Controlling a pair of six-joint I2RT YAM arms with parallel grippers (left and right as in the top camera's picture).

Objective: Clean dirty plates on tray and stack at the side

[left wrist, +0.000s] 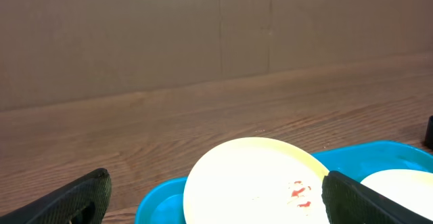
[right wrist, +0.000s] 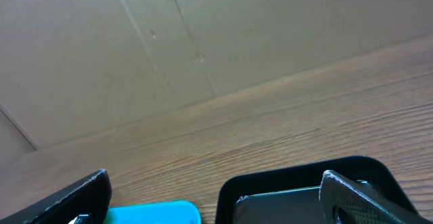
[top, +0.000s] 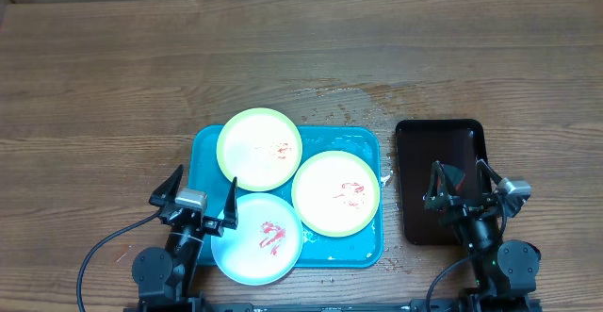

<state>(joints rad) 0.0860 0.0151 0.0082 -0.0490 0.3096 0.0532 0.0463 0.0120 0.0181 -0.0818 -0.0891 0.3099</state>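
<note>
The turquoise tray [top: 205,152] lies at the table's front middle and holds three plates. A yellow-green plate [top: 259,149] with faint red smears sits at its back left. A second yellow-green plate [top: 335,192] with a red smear sits at the right. A pale blue plate [top: 256,238] with a red smear overhangs the tray's front left. My left gripper [top: 200,192] is open and empty at the tray's left front edge. The left wrist view shows the back plate [left wrist: 250,183] and tray rim [left wrist: 159,197]. My right gripper [top: 464,182] is open and empty over the dark tray.
A dark brown-black tray [top: 439,180] lies right of the turquoise tray; its far rim shows in the right wrist view [right wrist: 298,176]. A wet patch [top: 349,100] marks the wood behind the trays. A cardboard wall stands at the back.
</note>
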